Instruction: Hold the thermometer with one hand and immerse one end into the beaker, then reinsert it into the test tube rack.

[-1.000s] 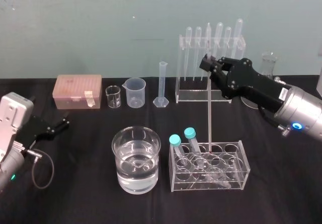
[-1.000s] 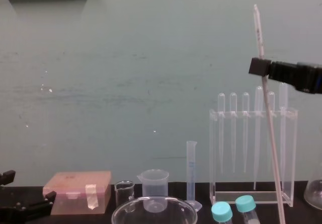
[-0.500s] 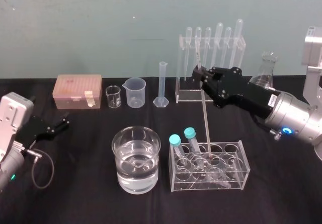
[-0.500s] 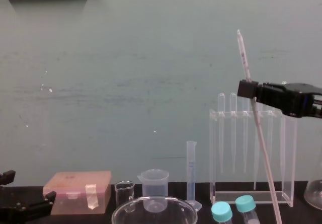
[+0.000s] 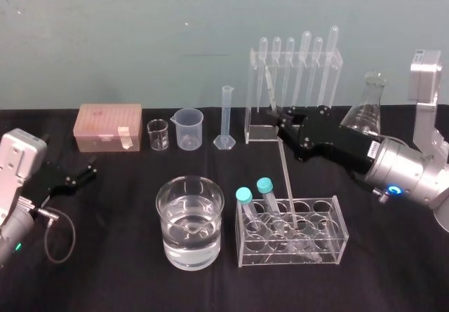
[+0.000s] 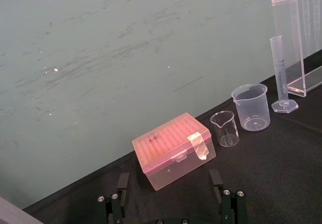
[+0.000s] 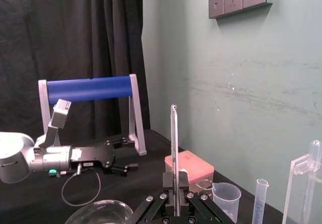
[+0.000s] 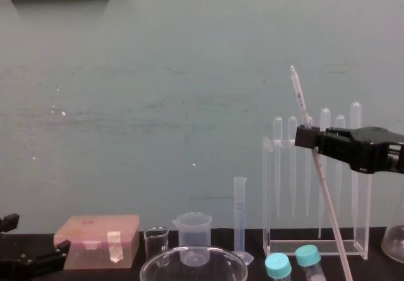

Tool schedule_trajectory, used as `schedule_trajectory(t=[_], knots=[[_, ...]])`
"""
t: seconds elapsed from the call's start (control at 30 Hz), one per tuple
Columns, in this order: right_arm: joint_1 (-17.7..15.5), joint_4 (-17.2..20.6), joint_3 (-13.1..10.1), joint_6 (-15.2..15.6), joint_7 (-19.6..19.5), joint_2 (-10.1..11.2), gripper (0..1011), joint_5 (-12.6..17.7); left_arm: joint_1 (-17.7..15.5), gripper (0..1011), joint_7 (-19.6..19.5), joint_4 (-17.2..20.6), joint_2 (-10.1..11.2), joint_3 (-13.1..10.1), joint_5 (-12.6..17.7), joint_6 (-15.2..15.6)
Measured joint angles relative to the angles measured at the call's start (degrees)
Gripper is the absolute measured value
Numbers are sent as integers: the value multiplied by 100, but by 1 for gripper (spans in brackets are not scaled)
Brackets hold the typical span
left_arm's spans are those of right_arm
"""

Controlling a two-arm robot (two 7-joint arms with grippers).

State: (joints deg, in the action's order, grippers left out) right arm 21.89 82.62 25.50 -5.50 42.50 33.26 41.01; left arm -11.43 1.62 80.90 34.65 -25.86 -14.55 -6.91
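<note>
On black tablecloth (image 5: 112,256), teal wall (image 5: 140,31) behind — right claw (image 5: 279,116) pinching tilted thermometer (image 5: 285,172)

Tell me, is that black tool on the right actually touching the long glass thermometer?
Touching. In the right wrist view, the thermometer stands clamped between the two fingers of the right tool, with no gap on either side.

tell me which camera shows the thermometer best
The chest view: the thermometer stands tilted against the plain wall, the right gripper shut on it, though its lower end is cut off. The head view shows its lower part reaching into the low tube rack. The right wrist view shows its top above the jaws.
</note>
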Motion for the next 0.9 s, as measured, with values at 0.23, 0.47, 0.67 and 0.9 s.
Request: schedule_trajectory(t=[0.23,0.47,0.67,0.9], knots=[[29,-98,37,-2,27,-23,57,-61,0,1008,0,0,0,0,0,0],[40,-117,39,-17,26,-31,57,-93,0,1008,0,0,0,0,0,0],[40,-117,39,-15,25,-29,57,-89,0,1008,0,0,0,0,0,0],[37,-116,37,-10,25,-26,217,-84,0,1008,0,0,0,0,0,0]])
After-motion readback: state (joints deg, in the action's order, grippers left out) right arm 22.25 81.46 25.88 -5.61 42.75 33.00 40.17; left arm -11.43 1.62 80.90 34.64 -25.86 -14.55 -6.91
